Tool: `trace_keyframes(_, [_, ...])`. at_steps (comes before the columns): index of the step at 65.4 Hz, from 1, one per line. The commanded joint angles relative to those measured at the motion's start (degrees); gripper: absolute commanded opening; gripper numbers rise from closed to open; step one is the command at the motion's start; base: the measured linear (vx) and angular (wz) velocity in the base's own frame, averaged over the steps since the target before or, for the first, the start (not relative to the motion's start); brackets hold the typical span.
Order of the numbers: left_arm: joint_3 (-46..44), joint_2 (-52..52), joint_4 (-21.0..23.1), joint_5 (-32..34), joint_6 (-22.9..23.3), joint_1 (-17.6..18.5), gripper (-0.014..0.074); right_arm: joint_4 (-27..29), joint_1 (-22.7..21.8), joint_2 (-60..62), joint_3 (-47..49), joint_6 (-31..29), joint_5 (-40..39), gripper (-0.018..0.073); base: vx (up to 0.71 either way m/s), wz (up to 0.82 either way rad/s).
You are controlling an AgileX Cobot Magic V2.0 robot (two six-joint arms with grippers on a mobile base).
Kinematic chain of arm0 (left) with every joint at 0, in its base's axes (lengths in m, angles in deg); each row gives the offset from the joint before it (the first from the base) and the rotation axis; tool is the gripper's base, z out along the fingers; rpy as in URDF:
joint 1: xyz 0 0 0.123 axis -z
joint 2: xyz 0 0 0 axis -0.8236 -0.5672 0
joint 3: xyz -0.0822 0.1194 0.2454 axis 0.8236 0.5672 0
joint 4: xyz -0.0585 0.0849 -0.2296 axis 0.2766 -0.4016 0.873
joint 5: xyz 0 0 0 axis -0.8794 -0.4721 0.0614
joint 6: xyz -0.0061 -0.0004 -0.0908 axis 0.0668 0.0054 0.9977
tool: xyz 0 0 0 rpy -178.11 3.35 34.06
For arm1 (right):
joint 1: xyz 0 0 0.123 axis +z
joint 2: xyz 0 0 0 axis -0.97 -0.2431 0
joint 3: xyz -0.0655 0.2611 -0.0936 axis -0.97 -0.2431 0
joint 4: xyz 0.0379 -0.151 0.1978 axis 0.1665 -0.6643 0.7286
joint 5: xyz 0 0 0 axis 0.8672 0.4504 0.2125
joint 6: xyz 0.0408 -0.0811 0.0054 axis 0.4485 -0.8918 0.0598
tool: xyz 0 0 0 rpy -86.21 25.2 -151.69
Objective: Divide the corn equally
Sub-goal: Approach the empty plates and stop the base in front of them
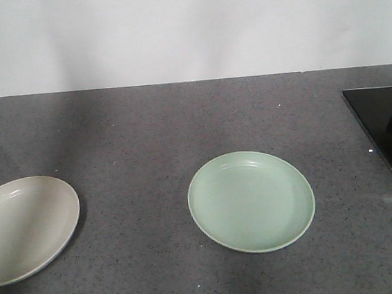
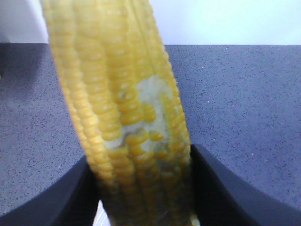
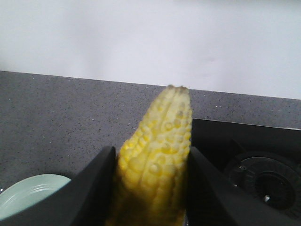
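Yellow corn cob clamped in my left gripper | second cob clamped in my right gripper | beige plate and green plate have no corn yet, both placements remain

Left corn cob: both ends cut off by the frame; base hidden between the jaws.
Right corn cob: blurred; lower part hidden between the jaws.
Beige plate: cropped at left.
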Motion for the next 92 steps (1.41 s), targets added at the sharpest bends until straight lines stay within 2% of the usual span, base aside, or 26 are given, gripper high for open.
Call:
trace_keyframes(1, [-1.7, 2.3, -1.3, 3.0, 0.2, -0.2, 0.0128, 1.1, -0.4, 1.1, 1.4, -0.2, -4.0, 0.0062, 0.04, 0.00])
trace_keyframes(92, [-1.7, 2.3, -1.3, 3.0, 0.2, -0.2, 0.0128, 1.1, -0.4, 1.1, 1.4, -0.2, -4.0, 0.0062, 0.01, 0.00])
